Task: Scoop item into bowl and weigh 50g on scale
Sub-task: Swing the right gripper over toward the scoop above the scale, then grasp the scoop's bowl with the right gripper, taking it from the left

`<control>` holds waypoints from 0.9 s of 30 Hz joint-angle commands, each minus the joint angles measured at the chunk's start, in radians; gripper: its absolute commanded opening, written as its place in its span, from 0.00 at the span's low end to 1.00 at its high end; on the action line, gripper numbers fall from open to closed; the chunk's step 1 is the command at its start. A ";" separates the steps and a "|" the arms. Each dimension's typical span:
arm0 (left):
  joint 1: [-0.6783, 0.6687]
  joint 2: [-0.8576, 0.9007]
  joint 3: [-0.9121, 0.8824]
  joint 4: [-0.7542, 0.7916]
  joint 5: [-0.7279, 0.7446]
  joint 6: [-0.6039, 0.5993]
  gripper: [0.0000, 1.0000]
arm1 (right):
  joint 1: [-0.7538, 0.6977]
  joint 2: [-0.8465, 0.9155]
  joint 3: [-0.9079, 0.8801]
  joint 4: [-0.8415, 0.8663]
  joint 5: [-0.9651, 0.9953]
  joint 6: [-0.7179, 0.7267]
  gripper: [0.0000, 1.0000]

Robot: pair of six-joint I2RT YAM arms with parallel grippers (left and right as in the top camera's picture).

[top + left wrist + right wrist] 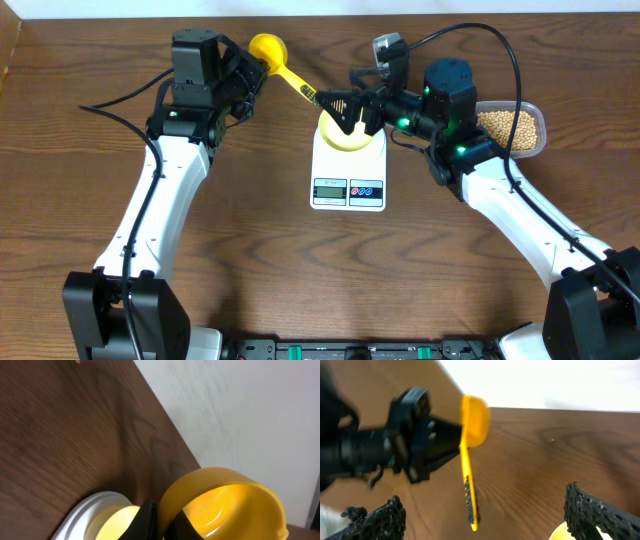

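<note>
While the left end effector [256,70] grips the scoop [268,47], the right end effector [349,110], open and empty over the bowl [347,144], is too high to topple it.

The brown wooden table [80,250] carries the white scale [348,168] and a clear tub [541,115].

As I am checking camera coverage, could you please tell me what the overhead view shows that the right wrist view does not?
Only the overhead view shows the scale, with its display and buttons, and the clear tub of beans. Both views show that the right claw is open, with the handle of the yellow scoop reaching toward the gap. Both show that scoop, the left claw gripping its cup, and the pale-yellow bowl, a mere sliver in the wrist view.
</note>
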 commanded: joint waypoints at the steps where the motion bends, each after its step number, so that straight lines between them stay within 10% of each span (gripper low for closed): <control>1: 0.002 -0.002 0.009 -0.001 -0.055 -0.090 0.08 | 0.002 0.000 0.018 0.024 0.123 0.196 0.99; 16: -0.096 -0.001 0.008 -0.037 -0.062 -0.267 0.08 | 0.002 0.000 0.018 -0.055 0.109 0.217 0.98; 27: -0.170 0.003 0.008 -0.038 -0.102 -0.410 0.08 | 0.002 0.000 0.017 -0.047 0.014 0.150 0.67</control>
